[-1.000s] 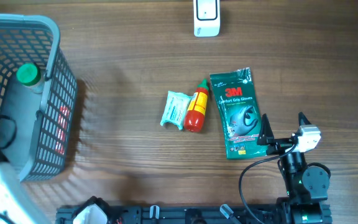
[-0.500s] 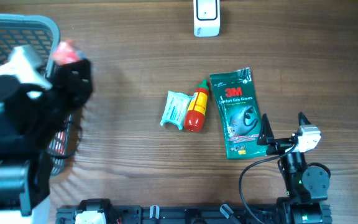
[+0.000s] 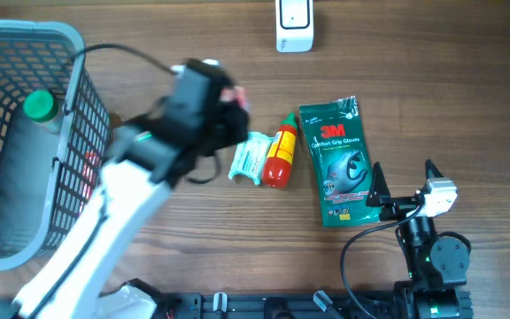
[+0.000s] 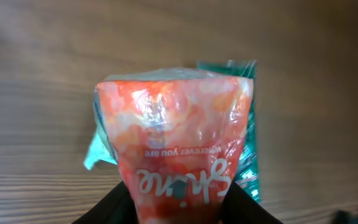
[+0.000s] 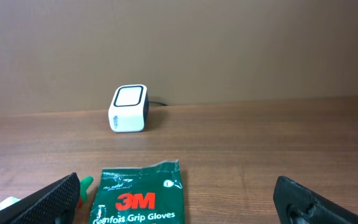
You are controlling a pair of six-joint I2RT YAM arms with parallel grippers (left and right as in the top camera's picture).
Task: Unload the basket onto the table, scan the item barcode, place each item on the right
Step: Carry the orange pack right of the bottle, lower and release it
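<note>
Grasping an orange-pink glossy plastic packet point(image 4: 176, 124) in left pincer point(image 4: 178, 202), up in air near table centre, approx. 10 o'clock of pale teal sachet point(image 3: 251, 156). Resting released w/ jaws wide at 4 o'clock: right pincer point(image 3: 404, 182). For good scan, carry pkt to white box-shaped scanner point(image 3: 293, 25) at 12 o'clock, turn barcode side to its window, hold flat and steady, no fingers over the code. No barcode to see now, so prob. rotate wrist and try other sides. In grey plastic mesh basket point(image 3: 85, 133) at 9 o'clock: pale bottle w/ green cap point(image 3: 39, 106); also sth red behind mesh, cannot tell what.
</note>
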